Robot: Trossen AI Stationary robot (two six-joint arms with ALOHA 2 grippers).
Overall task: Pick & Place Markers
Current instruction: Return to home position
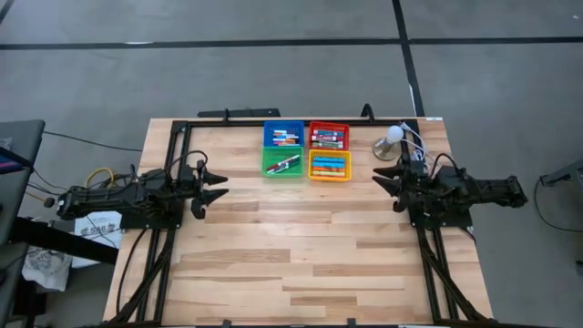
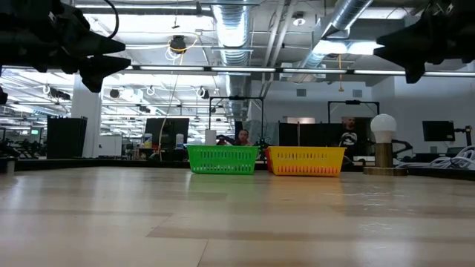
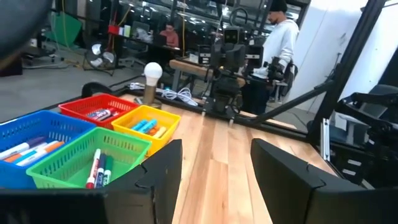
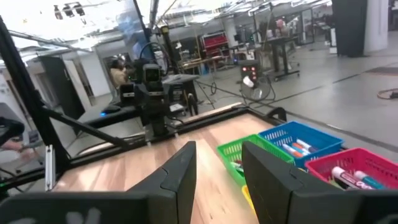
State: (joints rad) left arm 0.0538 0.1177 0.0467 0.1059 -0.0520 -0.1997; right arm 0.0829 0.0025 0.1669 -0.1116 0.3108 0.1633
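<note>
- Since no marker lies loose on the counter (image 1: 273, 246) and both arms are raised at its sides, I judge the sorting done and the step in hand to be the return to the rest pose.
- The left claw (image 1: 216, 187) hangs over the counter's left side. Its jaws are apart with nothing between them, and its wrist view shows bare wood through the gap.
- The right claw (image 1: 387, 182) sits opposite on the right side, jaws likewise apart and empty, facing the left one across the open middle.
- The markers (image 1: 287, 162) all lie inside four bins set in a square block at the middle of the counter's rear. The blue bin (image 1: 267, 128) and red bin (image 1: 329, 124) form the back row, the green bin (image 1: 266, 164) and yellow bin (image 1: 329, 179) the front row.
- In the blue, red and yellow bins the markers lie flat, long axes running left to right along the rear edge.
- In the green bin a few lie flat on a slant, from front-left towards back-right. Which end carries the cap I cannot tell.
- The next move, as I judge it, calls for no grasp. Each arm need only settle into its parked pose clear of the bins, and the right arm also clear of the bulb-topped lamp (image 1: 393, 137) near the red bin.
</note>
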